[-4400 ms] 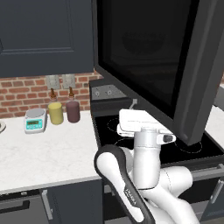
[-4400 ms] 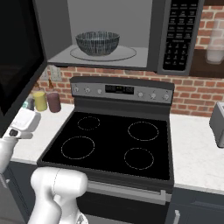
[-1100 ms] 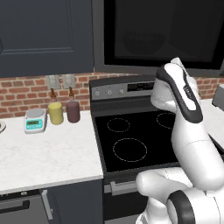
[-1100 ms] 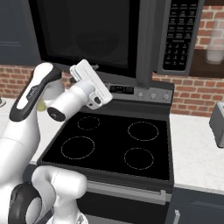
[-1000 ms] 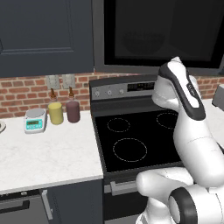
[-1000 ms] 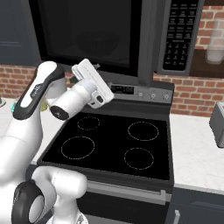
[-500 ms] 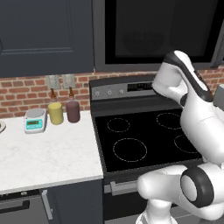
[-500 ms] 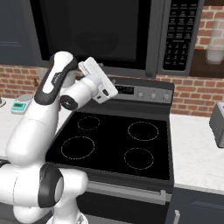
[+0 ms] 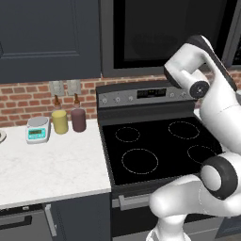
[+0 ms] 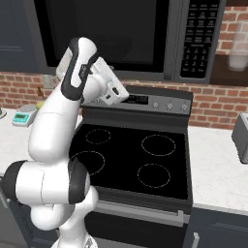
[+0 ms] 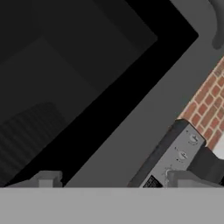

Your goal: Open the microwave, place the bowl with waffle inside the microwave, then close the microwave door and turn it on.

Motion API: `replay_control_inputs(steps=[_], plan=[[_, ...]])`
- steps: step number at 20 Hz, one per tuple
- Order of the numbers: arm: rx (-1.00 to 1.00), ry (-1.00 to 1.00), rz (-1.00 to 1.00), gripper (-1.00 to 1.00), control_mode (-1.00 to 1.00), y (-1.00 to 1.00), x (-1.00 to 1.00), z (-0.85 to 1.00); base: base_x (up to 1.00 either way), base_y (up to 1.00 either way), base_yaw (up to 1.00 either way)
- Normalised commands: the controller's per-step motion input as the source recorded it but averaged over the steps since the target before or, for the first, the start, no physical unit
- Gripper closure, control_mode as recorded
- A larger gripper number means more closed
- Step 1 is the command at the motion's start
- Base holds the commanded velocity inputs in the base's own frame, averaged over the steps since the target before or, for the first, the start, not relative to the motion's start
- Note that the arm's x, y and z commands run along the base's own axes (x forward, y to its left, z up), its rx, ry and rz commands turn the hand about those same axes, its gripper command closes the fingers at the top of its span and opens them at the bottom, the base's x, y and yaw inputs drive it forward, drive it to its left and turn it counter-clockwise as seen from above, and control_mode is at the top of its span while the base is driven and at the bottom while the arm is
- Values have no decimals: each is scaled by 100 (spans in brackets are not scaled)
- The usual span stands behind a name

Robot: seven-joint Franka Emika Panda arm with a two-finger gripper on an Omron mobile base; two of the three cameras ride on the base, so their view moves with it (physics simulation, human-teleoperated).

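Note:
The microwave [image 10: 174, 43] hangs above the stove with its keypad [image 10: 197, 38] on the right. The microwave door [image 10: 101, 34] is shut, its black glass [image 9: 164, 33] facing the room. The bowl and the waffle are hidden behind it. In the hand view a faint streaked shape shows through the glass [image 11: 78, 78], too dim to name. My gripper [image 11: 116, 180] is open, its fingertips [image 11: 46, 178] wide apart with nothing between them. It is close to the door's lower grey frame [image 11: 144, 113]. My white hand [image 10: 111, 85] hovers in front of the door's lower edge, near its middle, above the stove's back panel.
The black stove top [image 10: 131, 160] lies under my arm, and its knob panel [image 11: 175, 157] is near my fingertips. On the left counter stand a small scale [image 9: 37, 129], a yellow jar [image 9: 60, 121] and a dark jar [image 9: 78, 119]. A toaster [image 10: 242, 135] sits at the far right.
The microwave door, wide open with the bowl inside in the oldest frames, is now shut. Over the last second my arm has lifted and raised the hand in front of the door.

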Motion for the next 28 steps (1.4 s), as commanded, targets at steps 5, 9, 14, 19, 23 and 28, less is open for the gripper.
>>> replay_control_inputs(steps=[5,9,14,19,23,28], plan=[[0,12,0,-100,-100,0,0,24,0,0,0],[0,5,0,-100,-100,0,0,5,0,0,0],[0,0,0,-100,-100,0,0,0,0,0,0],[0,0,0,-100,-100,-12,-5,0,0,0,0],[-8,-1,0,-100,-100,-31,-65,19,0,0,0],[-14,0,0,-100,-100,-21,-62,37,0,0,0]])
